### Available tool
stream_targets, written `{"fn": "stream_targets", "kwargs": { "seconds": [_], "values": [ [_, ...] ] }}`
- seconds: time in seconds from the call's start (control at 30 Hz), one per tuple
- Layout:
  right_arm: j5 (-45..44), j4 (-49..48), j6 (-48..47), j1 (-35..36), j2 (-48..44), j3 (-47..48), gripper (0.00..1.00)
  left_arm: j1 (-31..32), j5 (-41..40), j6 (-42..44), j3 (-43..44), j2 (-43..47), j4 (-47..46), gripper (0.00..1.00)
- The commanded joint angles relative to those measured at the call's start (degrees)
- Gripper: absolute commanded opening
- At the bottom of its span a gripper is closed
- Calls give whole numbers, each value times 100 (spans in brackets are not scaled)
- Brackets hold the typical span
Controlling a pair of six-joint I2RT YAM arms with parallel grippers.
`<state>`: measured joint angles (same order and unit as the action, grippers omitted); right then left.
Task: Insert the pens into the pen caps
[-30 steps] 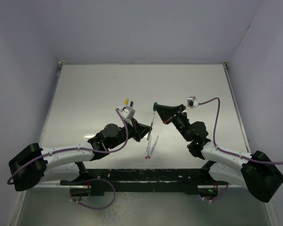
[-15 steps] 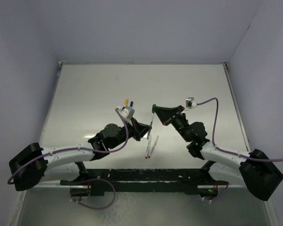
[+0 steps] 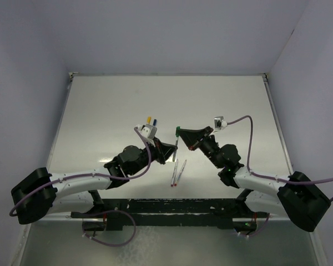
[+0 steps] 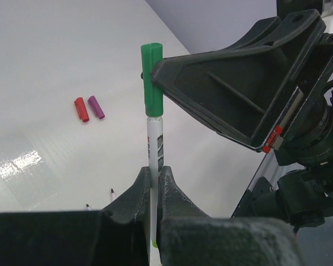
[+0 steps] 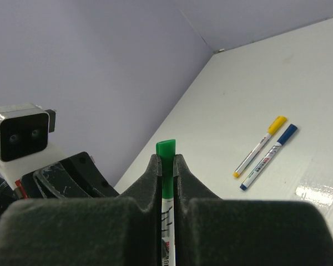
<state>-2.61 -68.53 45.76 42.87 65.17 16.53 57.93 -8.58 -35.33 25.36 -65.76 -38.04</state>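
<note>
Green pen cap is sitting atop white pen; right pincer clamping cap, left pincer clamping barrel.

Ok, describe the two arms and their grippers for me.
The left arm and right arm have white tubular links, black joints and bulky black bases. A purple cable loops along each. The left gripper and right gripper are matte black wedges.
</note>
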Motion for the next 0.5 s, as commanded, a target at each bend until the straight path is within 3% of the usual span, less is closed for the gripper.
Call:
{"fn": "stream_targets", "kwargs": {
  "seconds": [0.0, 0.47],
  "values": [
    [262, -301, 44, 92, 77, -11, 0, 22, -311, 137, 13, 116, -568, 0],
    [349, 611, -137, 446, 460, 108, 0, -104, -704, 593, 364, 137, -717, 0]
  ]
}}
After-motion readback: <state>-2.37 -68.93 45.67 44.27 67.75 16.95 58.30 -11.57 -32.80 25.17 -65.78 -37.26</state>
